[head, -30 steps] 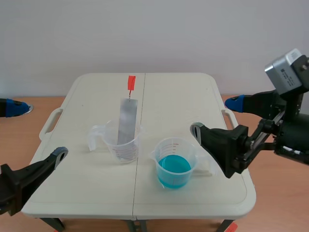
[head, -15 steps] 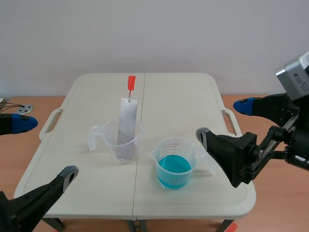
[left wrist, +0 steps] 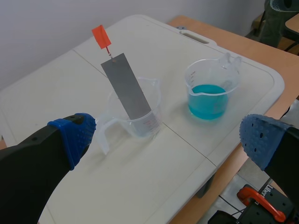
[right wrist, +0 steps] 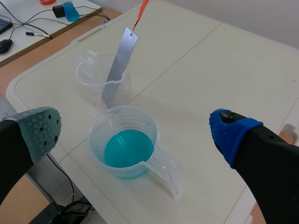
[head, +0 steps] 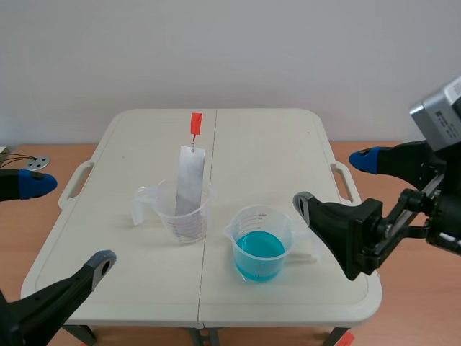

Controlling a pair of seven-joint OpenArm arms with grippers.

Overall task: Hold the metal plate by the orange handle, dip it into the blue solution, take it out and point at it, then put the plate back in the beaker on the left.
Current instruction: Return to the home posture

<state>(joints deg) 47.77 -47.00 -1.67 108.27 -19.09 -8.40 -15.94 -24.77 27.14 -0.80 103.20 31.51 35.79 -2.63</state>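
Steeply, the metal plate (head: 189, 180) leans in beaker (head: 185, 218), handle (head: 195, 123) up; left end effector (left wrist: 168, 139), right end effector (right wrist: 135, 131) released.

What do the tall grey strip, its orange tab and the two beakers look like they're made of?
The plate: likely metal, thin, flat, matte grey with a dull sheen. The orange handle: opaque, perhaps plastic or tape; too small to tell. The left beaker and right beaker: seemingly clear plastic, with translucent walls, moulded handles and printed scale marks.
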